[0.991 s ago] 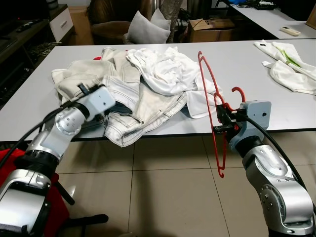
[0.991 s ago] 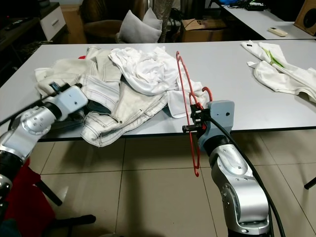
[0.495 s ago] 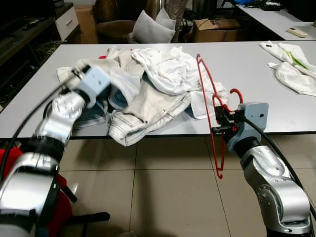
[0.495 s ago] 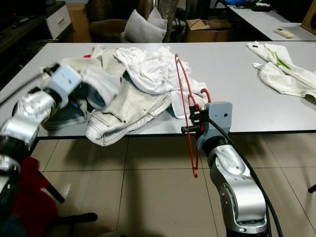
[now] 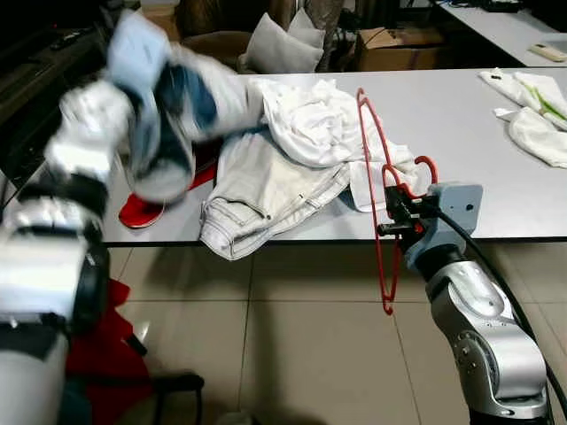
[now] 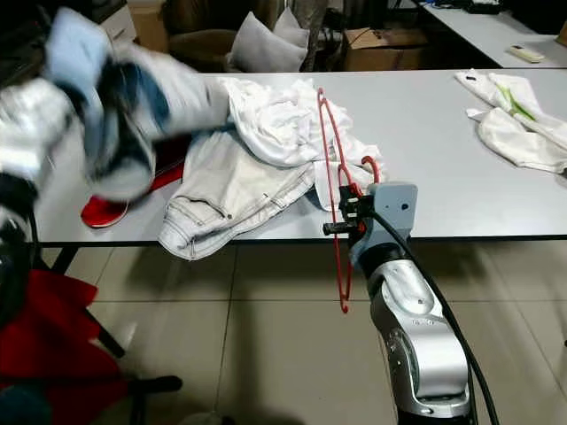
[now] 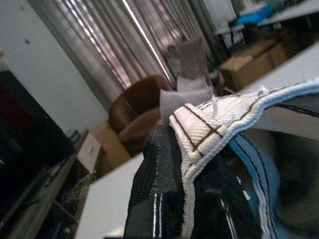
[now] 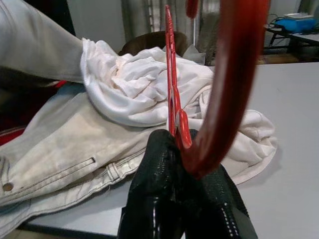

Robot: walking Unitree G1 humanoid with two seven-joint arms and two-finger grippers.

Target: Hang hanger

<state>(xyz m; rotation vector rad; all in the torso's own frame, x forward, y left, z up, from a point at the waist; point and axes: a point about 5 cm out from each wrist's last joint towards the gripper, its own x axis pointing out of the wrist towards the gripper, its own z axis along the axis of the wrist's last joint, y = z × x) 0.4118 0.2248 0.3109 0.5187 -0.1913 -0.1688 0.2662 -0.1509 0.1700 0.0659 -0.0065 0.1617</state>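
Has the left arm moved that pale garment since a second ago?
Yes. The left gripper has lifted the pale garment up off the table, uncovering something red.

2 silver arms (image 5: 483, 332), black cables (image 5: 496, 266)

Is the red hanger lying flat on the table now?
No, the right gripper holds the red hanger upright at the edge of the table, with its lower end hanging below the tabletop.

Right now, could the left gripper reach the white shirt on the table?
Probably not as things stand: the left gripper is raised and shut on a denim garment, so it is occupied. The white shirt lies uncovered atop the pile, beside the red hanger.
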